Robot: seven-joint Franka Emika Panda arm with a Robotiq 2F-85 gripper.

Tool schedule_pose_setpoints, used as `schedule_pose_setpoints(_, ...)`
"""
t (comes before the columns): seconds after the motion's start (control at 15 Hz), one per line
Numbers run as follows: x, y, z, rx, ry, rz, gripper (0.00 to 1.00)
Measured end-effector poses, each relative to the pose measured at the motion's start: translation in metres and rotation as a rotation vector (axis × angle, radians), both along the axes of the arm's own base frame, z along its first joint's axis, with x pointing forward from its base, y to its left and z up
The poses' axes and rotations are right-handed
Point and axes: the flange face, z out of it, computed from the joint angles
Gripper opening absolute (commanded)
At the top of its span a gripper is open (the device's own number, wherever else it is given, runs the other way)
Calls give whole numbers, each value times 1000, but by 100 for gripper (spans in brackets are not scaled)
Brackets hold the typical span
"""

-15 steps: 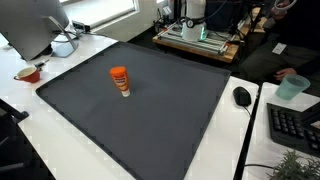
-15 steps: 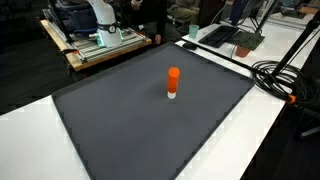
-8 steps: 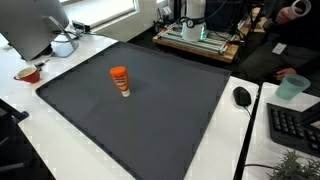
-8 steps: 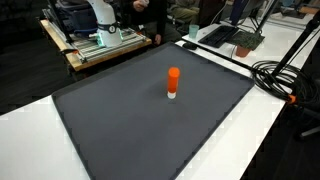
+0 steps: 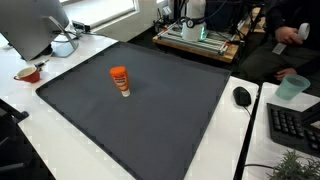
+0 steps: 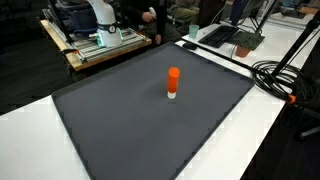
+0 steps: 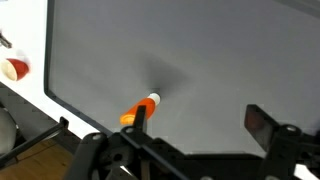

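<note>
An orange cylinder with a white base stands upright on a dark grey mat in both exterior views (image 5: 120,80) (image 6: 173,83). In the wrist view it lies across the picture (image 7: 140,110), right by the gripper's left finger and partly hidden by it. My gripper (image 7: 200,122) is open and empty, high above the mat (image 7: 200,50), its two dark fingers wide apart. The gripper is not seen in either exterior view. The mat also shows in both exterior views (image 5: 150,125) (image 6: 140,135).
On the white table around the mat are a monitor (image 5: 35,25), a small red mug (image 5: 27,73), a mouse (image 5: 241,96), a teal cup (image 5: 291,88), a keyboard (image 5: 295,125) and black cables (image 6: 275,75). A bench with equipment (image 6: 100,40) stands behind.
A person's hand at the far back has moved a little. The orange cylinder stands where it was.
</note>
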Motion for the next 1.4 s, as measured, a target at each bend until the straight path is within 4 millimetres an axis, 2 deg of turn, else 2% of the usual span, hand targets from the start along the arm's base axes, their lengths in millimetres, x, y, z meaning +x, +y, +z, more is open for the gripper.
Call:
schedule_pose_setpoints(0.47, 26, 23, -77, -304, 138, 221, 100)
schedule_pose_setpoints(0.87, 28, 36, -130, -564, 247, 392, 100)
schedule_pose_setpoints(1.0, 27, 40, -137, -605, 259, 421, 100)
schedule_pose_setpoints(1.4, 27, 45, -140, -622, 276, 454, 100)
